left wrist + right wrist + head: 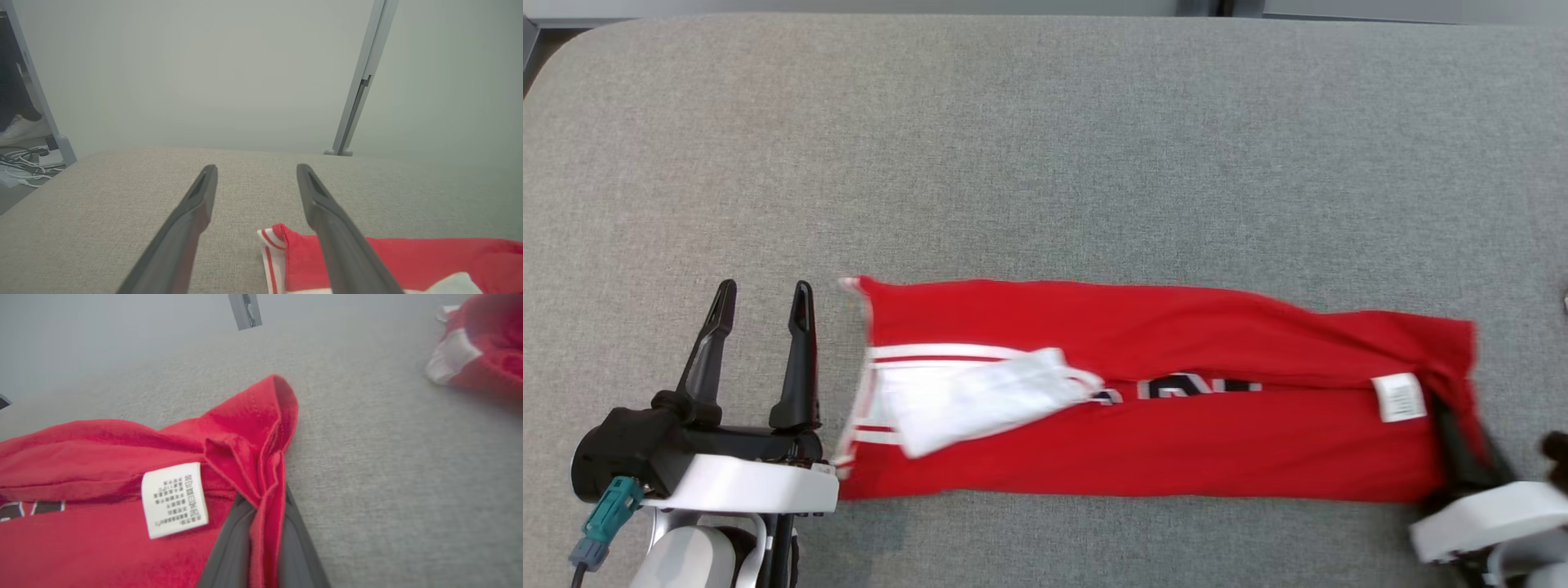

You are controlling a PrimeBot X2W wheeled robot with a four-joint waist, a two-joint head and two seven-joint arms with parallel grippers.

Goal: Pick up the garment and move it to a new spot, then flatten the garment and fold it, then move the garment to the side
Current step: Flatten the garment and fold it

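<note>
Since the red jersey (1143, 425) looked light and floppy, end corners seemed the spots to grab. Right gripper (263, 498) pinched its bunched hem (269, 469), left gripper (764, 287) sat open

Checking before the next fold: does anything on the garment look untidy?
Yes. The right end of the garment is bunched into a ridge between the fingers of the right gripper, with its white label showing.

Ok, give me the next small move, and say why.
Probably lift the pinched right end of the garment slightly and start it leftward: the right jaws are shut on that hem, the strip lies flat, and the left jaws stand open beside the other end.
</note>
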